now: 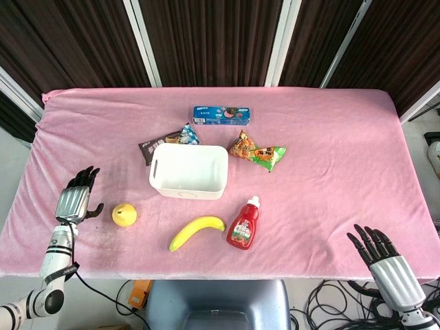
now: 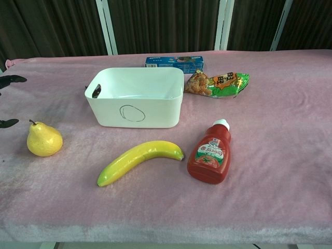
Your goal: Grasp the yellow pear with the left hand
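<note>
Pink-clothed worktop. Near edge: right robot hand released, fingers spread, off front corner. Left robot hand released, just beside yellow pear, not touching. Beyond: banana, ketchup bottle, white bin.

Matt pink cloth (glossy plastic bin)

Lab bench: pink-clothed table, cables.
</note>
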Tool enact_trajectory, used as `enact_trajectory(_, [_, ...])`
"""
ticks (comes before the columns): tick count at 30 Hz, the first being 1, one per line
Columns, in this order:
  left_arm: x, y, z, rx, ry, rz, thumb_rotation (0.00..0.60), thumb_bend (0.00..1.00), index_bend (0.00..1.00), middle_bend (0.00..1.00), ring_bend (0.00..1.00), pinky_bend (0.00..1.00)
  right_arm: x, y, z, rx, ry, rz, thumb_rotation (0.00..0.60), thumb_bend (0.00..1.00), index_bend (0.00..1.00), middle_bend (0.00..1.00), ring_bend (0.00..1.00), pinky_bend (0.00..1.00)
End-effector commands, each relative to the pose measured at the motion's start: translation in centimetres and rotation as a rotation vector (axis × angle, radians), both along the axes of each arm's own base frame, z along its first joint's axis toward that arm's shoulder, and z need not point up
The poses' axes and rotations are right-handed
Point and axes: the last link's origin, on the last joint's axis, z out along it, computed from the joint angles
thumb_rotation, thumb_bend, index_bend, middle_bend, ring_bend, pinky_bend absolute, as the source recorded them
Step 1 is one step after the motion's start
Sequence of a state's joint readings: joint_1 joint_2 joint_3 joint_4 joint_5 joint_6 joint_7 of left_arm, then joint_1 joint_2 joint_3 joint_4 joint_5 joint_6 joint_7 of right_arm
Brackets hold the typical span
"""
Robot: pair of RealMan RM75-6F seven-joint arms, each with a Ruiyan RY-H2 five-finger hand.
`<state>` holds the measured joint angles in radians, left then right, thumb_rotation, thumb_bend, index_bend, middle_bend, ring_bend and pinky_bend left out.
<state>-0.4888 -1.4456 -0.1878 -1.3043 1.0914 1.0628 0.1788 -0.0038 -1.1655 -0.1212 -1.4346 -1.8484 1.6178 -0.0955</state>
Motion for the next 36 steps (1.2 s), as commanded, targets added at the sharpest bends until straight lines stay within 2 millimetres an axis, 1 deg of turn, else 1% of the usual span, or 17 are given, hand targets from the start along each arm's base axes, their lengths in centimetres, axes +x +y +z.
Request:
enact_trajectory(1, [0.0,0.0,0.0,0.0,0.0,0.0,0.6,0.33,0.0,0.02,0.0,0.18,0.0,0.0,0.0,0.0,-0.001,0.001,0.6,0.11,0.05,0.08,0.08,0.24])
enact_trajectory(11, [-0.1,-0.1,0.2,0.008,0.003,-0.003,0.6,0.33,0.0,0.03,0.0,0.18,0.0,0.1,0.0,-0.006,0.0,0.0,0.6,0.11,0.05,0.08,0.08,0.24])
enact_trajectory(15, [-0.3,-0.5,0.6,0.011,0.02,-0.006,0.6,0.33,0.0,0.03,0.0,0.18,0.0,0.1,-0.1,-0.002,0.005,0.002,0.6,0.11,0.05,0.08,0.08,0.24])
enact_trajectory(21, [-0.6,-2.4,1.2,-0.004,0.054,-0.013,0.6,0.33,0.0,0.03,0.0,0.18,-0.1,0.0,-0.1,-0.003,0.011,0.001,0.6,0.11,0.05,0.08,0.08,0.24])
enact_trajectory(27, [-0.6,-5.4,1.9,-0.049,0.071,0.006,0.6,0.33,0.0,0.03,0.0,0.18,0.0,0.0,-0.1,-0.007,0.009,0.002,0.6,0.11,0.05,0.08,0.08,0.24])
enact_trajectory(29, [-0.2,-6.3,1.8,-0.071,0.036,0.01,0.6,0.33,0.0,0.02,0.0,0.18,-0.1,0.0,-0.2,-0.007,0.011,0.002,0.6,0.11,0.05,0.08,0.08,0.24])
enact_trajectory(32, [0.6,-7.1,1.4,-0.099,-0.058,-0.001,0.6,0.33,0.0,0.02,0.0,0.18,-0.1,-0.1,-0.3,-0.005,0.016,0.001,0.6,0.11,0.05,0.08,0.08,0.24])
enact_trajectory(36, [1.5,-7.2,0.4,-0.124,-0.149,-0.026,0.6,0.33,0.0,0.02,0.0,0.19,-0.1,-0.1,-0.2,-0.003,0.014,-0.002,0.6,0.11,0.05,0.08,0.08,0.24])
